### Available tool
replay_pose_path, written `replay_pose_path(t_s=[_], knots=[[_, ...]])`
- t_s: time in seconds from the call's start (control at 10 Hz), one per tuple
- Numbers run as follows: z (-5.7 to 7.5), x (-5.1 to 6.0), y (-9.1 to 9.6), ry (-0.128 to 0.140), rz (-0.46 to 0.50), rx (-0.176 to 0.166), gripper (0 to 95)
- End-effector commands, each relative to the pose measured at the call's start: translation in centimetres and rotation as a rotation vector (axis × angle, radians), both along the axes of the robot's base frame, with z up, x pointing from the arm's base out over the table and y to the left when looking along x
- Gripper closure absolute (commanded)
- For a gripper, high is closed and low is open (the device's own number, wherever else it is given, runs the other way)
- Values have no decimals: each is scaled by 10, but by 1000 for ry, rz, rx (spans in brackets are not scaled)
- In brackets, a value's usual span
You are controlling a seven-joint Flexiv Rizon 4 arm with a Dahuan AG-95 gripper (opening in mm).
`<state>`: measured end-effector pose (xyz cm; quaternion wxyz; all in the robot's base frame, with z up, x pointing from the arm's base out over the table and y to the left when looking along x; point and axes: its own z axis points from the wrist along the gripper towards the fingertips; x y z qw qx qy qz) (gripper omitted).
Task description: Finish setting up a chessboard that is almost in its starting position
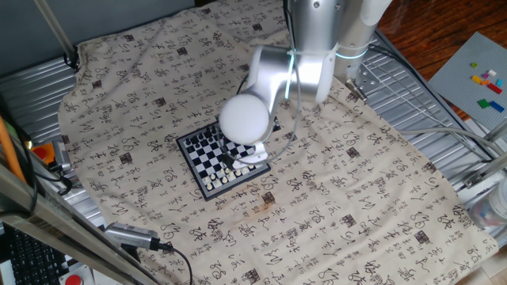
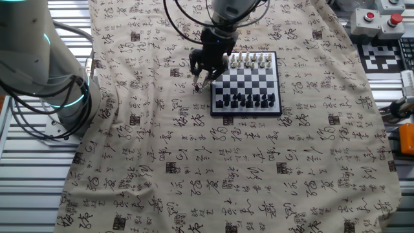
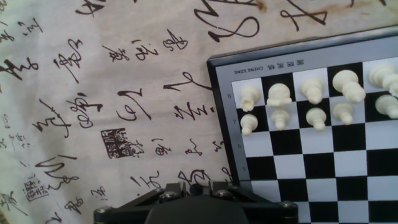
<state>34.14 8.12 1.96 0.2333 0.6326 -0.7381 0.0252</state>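
A calligraphy-printed cloth covers the tabletop. The arm reaches down over it. The chessboard lies flat on the cloth, nearer the tabletop's far edge in the other fixed view. The gripper hangs over bare cloth just beside the board's left edge, near its white corner. I cannot tell whether its fingers are spread or closed. White pieces stand in two rows along one board edge, and black pieces line the opposite edge.
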Motion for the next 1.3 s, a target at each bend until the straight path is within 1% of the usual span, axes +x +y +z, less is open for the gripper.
replay_pose_path(t_s=[0.1,0.5,0.9,1.3], knots=[[1,1,-10,0,2,-3,760],[2,1,-11,3,2,-2,760],[4,0,-4,5,-11,-6,760],[4,0,-2,6,-8,-8,760]])
